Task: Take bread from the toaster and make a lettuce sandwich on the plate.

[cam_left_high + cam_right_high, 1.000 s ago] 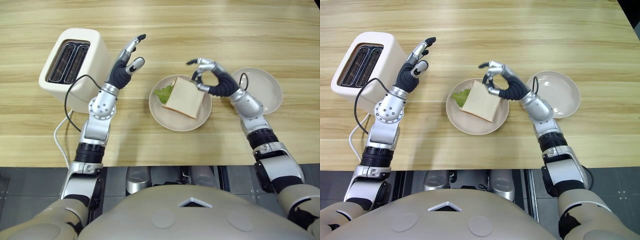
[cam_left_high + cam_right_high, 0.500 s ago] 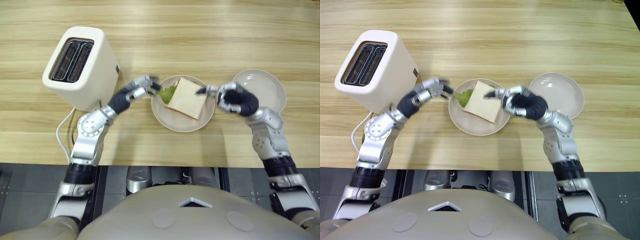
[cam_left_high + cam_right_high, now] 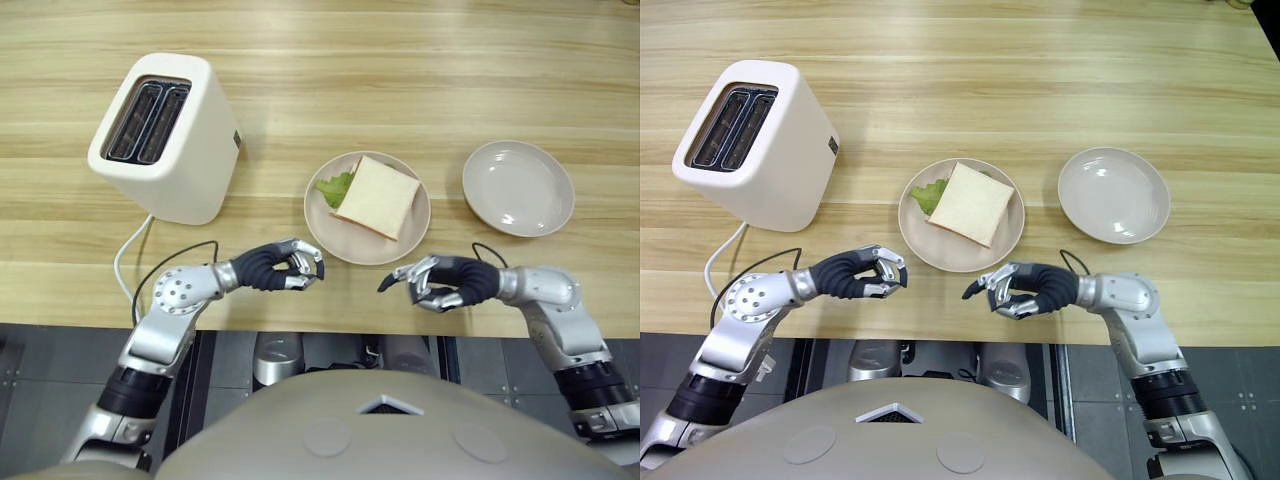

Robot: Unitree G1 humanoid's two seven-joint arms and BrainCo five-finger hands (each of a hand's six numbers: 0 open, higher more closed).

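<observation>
One bread slice [image 3: 376, 196] covers most of the lettuce [image 3: 332, 187] on the plate [image 3: 350, 240]. From my seat it lies just ahead, midway between the left hand [image 3: 285, 268] and right hand [image 3: 435, 283] at the table's [image 3: 400, 60] near edge. Both sets of fingers [image 3: 300, 262] are curled, holding nothing.

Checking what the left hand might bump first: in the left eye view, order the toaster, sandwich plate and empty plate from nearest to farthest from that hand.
From the left hand:
1. The sandwich plate, just ahead and to its right.
2. The toaster, ahead and to its left.
3. The empty plate, far off to the right.
</observation>
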